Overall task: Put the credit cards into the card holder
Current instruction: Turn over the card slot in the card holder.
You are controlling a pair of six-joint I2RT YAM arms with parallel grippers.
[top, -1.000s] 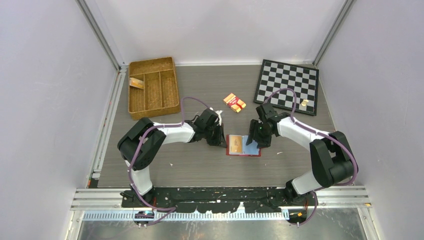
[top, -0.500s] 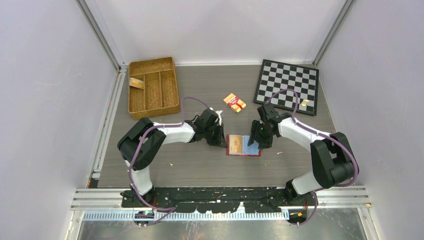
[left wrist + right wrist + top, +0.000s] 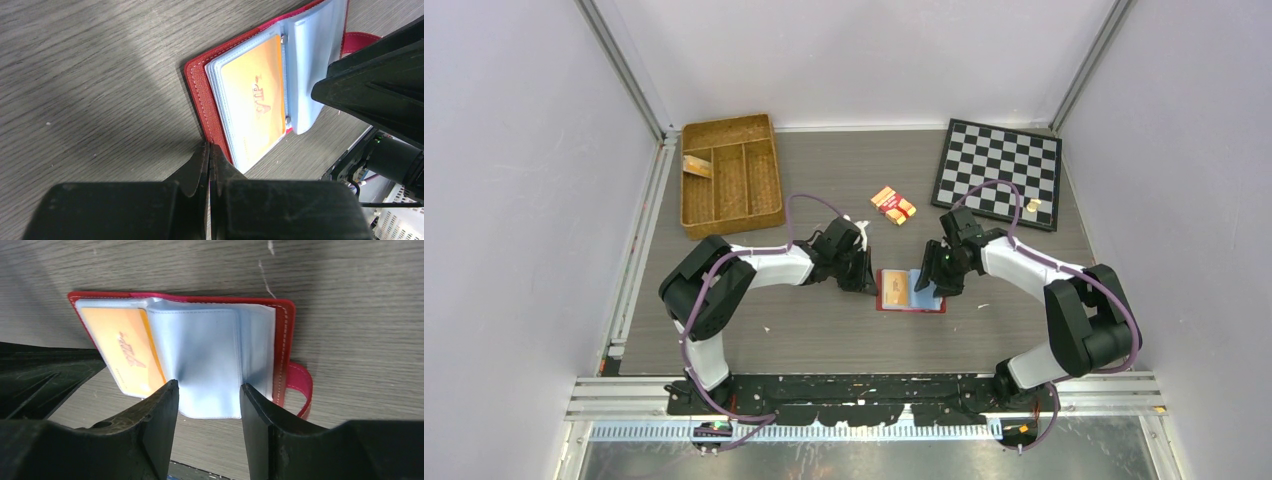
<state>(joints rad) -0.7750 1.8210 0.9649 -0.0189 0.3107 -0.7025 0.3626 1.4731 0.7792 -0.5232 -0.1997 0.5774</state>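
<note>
The left gripper (image 3: 209, 150) has its fingers nearly shut. Their tips sit right at the stitched left edge of the card holder (image 3: 200, 95); I cannot tell whether they press on it or pinch it. The right gripper (image 3: 207, 390) stands with its jaws apart, one finger (image 3: 162, 405) on each side of a loose clear sleeve (image 3: 210, 355) that bulges up between them. Whether the pads touch the plastic I cannot tell.

The holder lies open and flat at the middle of the table (image 3: 804, 335), between the two grippers, red cover down. One card (image 3: 252, 95), orange-yellow, is already in the left-hand sleeve, its edges inside the plastic. The snap tab (image 3: 300, 390) sticks out past the holder's right edge onto the wood.

There is bare table all along the holder's near side, and more on its far side up to the pack (image 3: 893, 204), which lies well apart. The tray (image 3: 731, 173) sits in the far left corner with a small tan piece (image 3: 696, 166) in its left compartment. The chessboard (image 3: 997, 172) is at the far right with a small tan thing (image 3: 1032, 205) on it.

The card bears raised script that reads like "VIP"; a line of fine print beside it is too small to read.
</note>
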